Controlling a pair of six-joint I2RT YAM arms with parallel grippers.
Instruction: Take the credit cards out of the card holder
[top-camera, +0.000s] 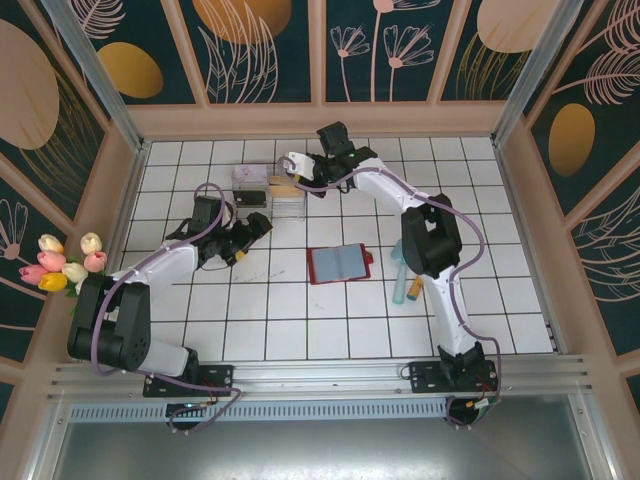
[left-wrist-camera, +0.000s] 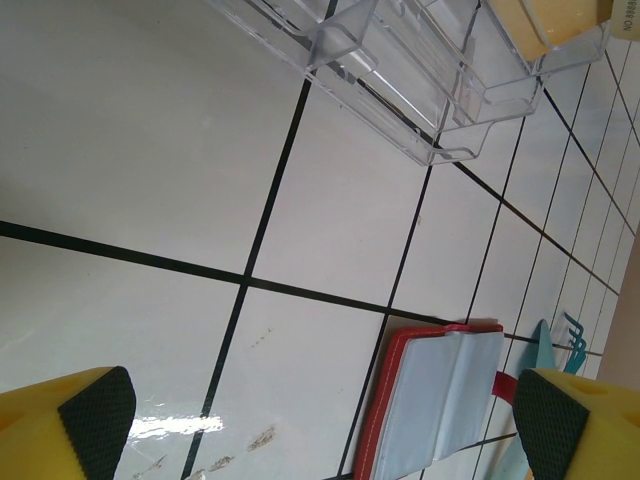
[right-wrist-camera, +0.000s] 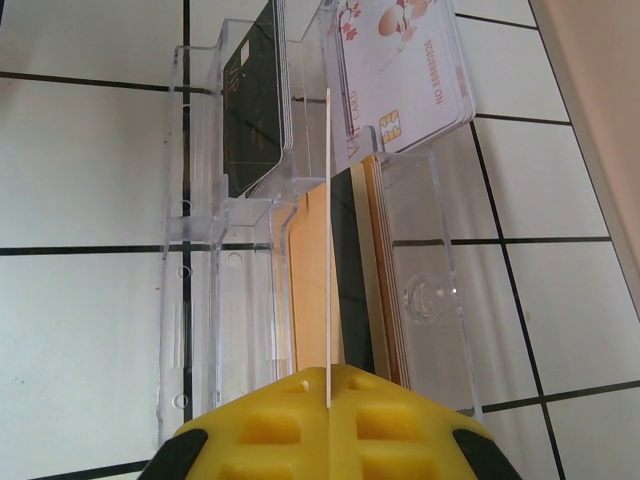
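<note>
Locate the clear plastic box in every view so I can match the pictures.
Top external: the clear plastic box sits above and left of centre, beyond the open red card holder.
Left wrist: the box runs along the top edge, from centre to right.
Right wrist: the box is in the middle, running from top to bottom.
Shared landmark: the tan-orange cards standing in the box.

The card holder (top-camera: 338, 264) lies open mid-tabletop (top-camera: 300, 320). The clear box (right-wrist-camera: 200, 330) stands behind it, leftward, with credit cards (right-wrist-camera: 255, 100) on edge in its compartments. Left of the holder sits the left end effector (top-camera: 258, 228).
</note>
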